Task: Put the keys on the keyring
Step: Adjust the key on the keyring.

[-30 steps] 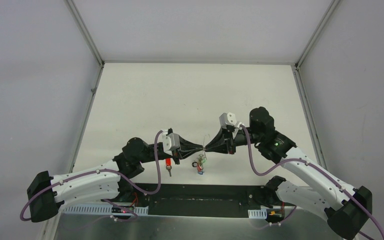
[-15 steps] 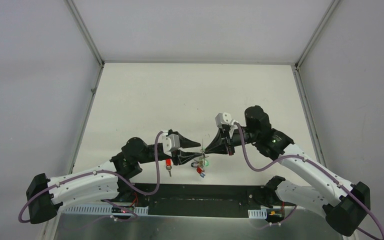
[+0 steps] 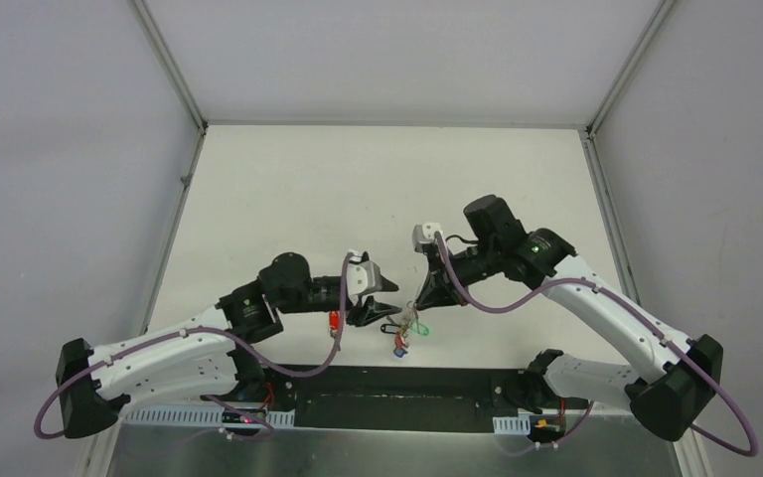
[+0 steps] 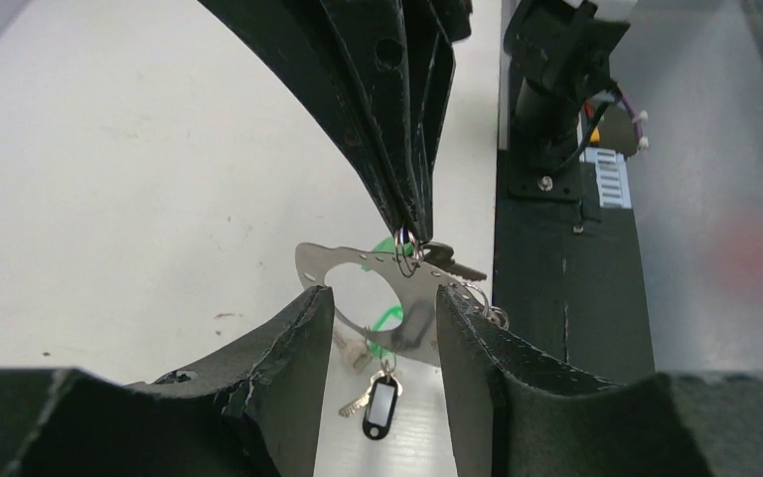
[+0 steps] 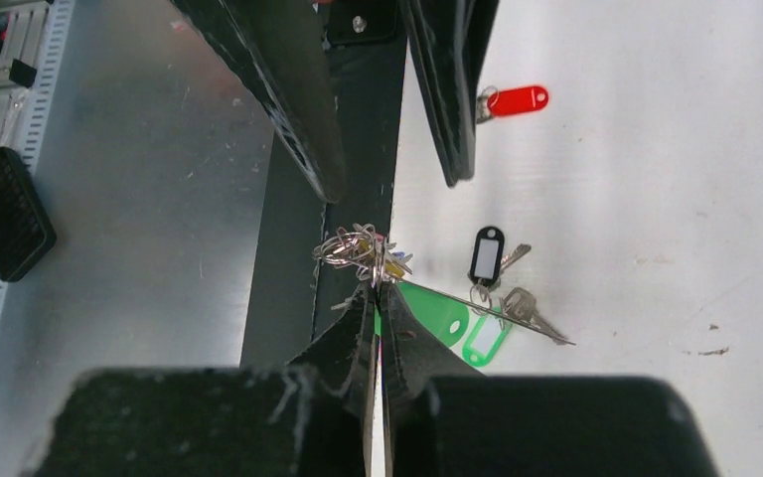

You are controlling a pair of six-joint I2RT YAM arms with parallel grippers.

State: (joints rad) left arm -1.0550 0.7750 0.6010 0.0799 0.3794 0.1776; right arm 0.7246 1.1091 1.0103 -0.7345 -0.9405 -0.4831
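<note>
Top view first. The right gripper (image 3: 415, 303) points mostly sideways, to the left, with its jaws closed, and a bundle of keys (image 3: 403, 333) dangles just under it. The ring itself is too fine to pick out here. The left gripper (image 3: 394, 302) faces it with jaws apart, tips just beside the bundle. One red key (image 3: 334, 320) lies on the table (image 3: 288, 199), off on the left arm's side of the bundle, and the left arm is plainly the nearer one.

Over to the left wrist, and there's the ring (image 4: 333, 260)! A flat grey plate with a large hole hangs from it, face-on, at the right gripper's closed tips, in among small wire loops. Its long axis slants down to the right. Its lower half sits in the gap between the left fingers (image 4: 288, 358). I can't tell whether either one touches it. A black tag (image 4: 382, 407) hangs below the ring.

Right wrist: the plate is edge-on now, a thin line running rightward from the closed tips, with green tags (image 5: 437, 313) beside it. The left fingers stand open beyond the ring. The red key lies past them, well apart from the ring.

My read is that the red key is the one not yet on. The open, empty left gripper would have to leave the ring and drop down for it.
</note>
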